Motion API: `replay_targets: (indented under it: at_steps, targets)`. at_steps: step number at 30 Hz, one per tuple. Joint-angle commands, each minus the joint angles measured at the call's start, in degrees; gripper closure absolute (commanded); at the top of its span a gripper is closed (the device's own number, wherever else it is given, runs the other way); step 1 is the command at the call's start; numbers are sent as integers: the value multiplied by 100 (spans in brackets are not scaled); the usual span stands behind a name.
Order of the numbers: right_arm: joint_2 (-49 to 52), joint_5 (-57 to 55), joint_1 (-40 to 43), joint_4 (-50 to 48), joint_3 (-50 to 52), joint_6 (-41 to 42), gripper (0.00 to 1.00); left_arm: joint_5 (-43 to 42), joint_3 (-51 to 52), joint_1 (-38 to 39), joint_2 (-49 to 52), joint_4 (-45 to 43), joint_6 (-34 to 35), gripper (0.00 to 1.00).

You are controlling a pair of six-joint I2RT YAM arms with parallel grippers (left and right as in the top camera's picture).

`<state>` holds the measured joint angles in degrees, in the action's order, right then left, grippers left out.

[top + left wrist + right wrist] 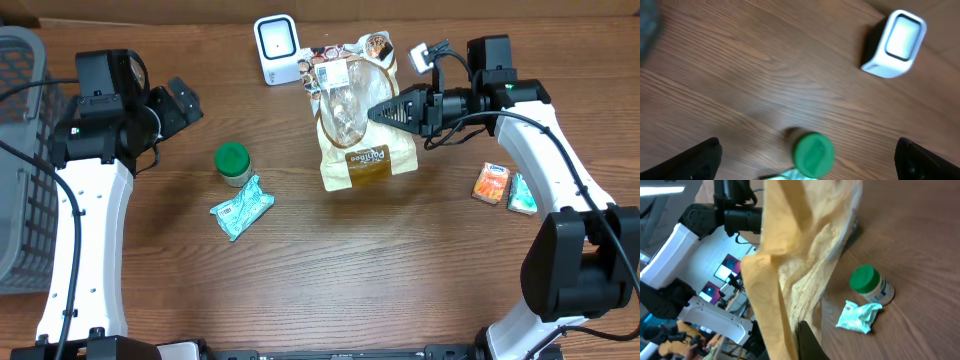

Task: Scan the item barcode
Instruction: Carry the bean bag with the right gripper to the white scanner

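A yellow snack bag with a clear window hangs in my right gripper, which is shut on the bag's right side. In the right wrist view the bag fills the centre and hides one finger of the gripper. The white barcode scanner stands at the back, just left of the bag's top, and appears again in the left wrist view. My left gripper is open and holds nothing. It hovers above a green-lidded jar, its jaws spread wide.
The green-lidded jar and a crumpled teal packet lie left of the bag. A grey basket stands at the far left edge. An orange packet and a teal packet lie by the right arm.
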<state>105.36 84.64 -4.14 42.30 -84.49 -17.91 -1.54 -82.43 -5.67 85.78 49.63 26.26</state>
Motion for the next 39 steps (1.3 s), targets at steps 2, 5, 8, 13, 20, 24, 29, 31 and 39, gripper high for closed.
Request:
replay_targets:
  at_steps: [2, 5, 8, 13, 20, 24, 29, 31, 39]
  targets:
    - [-127, 92, 4, -243, -114, -59, 96, 750, 7, -22, 48, 57, -431, 0]
    - [-127, 101, 4, -426, -114, -4, 96, 772, 7, -22, 48, 125, -444, 0]
    - [-127, 116, 4, -481, -114, 31, 96, 772, 7, -22, 48, 129, -444, 0]
    - [-129, -728, -31, -796, -131, 1338, 96, 772, 7, -20, 48, 129, -444, 1]
    - [-129, -2555, -326, -863, -778, 2267, 96, 772, 7, -20, 48, 129, -444, 1]
    - [-129, -4288, -741, -695, -1421, 2179, 96, 772, 7, -22, 48, 129, -444, 1]
    - [-109, -7809, -1554, -1128, -1711, 1631, 96, 769, 7, -20, 48, 129, -444, 1]
    - [11, -9134, -1873, -1574, -1711, 1471, 96, 772, 7, -20, 48, 129, -444, 0]
    - [809, -10452, -2402, -3270, -1711, 739, 96, 772, 7, -20, 48, 129, -444, 1]
